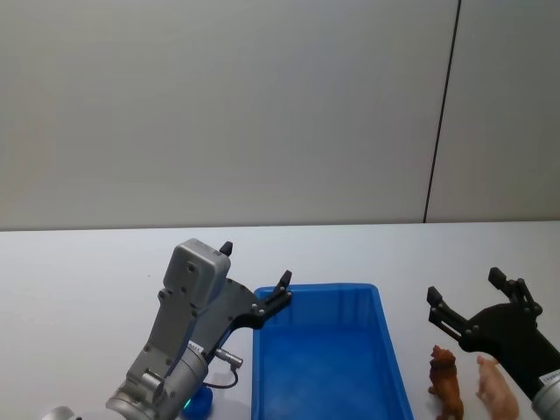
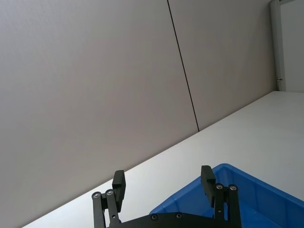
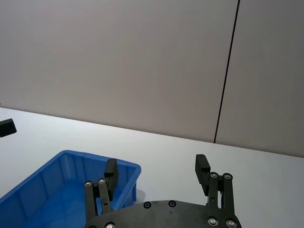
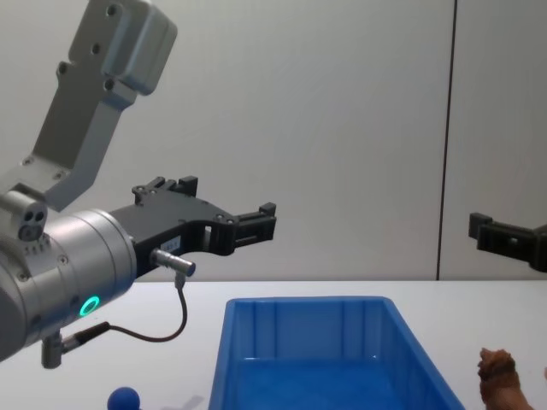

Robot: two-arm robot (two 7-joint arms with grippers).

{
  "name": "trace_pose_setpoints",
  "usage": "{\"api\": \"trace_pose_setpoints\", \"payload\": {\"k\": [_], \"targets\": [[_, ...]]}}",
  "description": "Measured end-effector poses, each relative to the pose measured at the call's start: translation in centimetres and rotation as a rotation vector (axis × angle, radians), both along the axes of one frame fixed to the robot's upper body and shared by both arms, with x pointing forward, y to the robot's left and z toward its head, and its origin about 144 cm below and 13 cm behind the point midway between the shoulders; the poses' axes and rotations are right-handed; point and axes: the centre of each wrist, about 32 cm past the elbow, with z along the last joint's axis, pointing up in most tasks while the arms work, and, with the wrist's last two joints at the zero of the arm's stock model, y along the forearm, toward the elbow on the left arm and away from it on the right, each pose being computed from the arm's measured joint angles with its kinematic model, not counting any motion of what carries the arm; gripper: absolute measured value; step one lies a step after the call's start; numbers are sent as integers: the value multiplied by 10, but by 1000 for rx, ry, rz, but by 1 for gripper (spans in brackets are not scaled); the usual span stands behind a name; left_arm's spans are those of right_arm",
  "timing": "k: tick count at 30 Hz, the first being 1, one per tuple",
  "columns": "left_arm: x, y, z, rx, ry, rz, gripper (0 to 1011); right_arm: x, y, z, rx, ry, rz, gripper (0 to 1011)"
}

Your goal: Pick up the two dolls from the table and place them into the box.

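While the brown figurine (image 1: 446, 381) and the pink figurine (image 1: 497, 389) are standing just right of the box (image 1: 332, 287), the right gripper (image 1: 465, 286) is held level well above the table with its jaws spread, likely for grasping. The left gripper (image 1: 255, 264) is idling, also spread, at the box's far-left corner.

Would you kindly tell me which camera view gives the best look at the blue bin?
The head view: it looks down into the blue bin, showing its far rim, both side walls and floor. The chest view shows it side-on, cut off below. Each wrist view catches the far end.
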Motion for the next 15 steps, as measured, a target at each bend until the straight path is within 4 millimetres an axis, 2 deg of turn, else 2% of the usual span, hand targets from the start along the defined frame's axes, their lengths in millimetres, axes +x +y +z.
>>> {"api": "trace_pose_setpoints", "payload": {"k": [15], "targets": [[0, 0, 0, 0, 0, 0, 1001, 0, 0, 0, 0, 0, 0, 1001]]}}
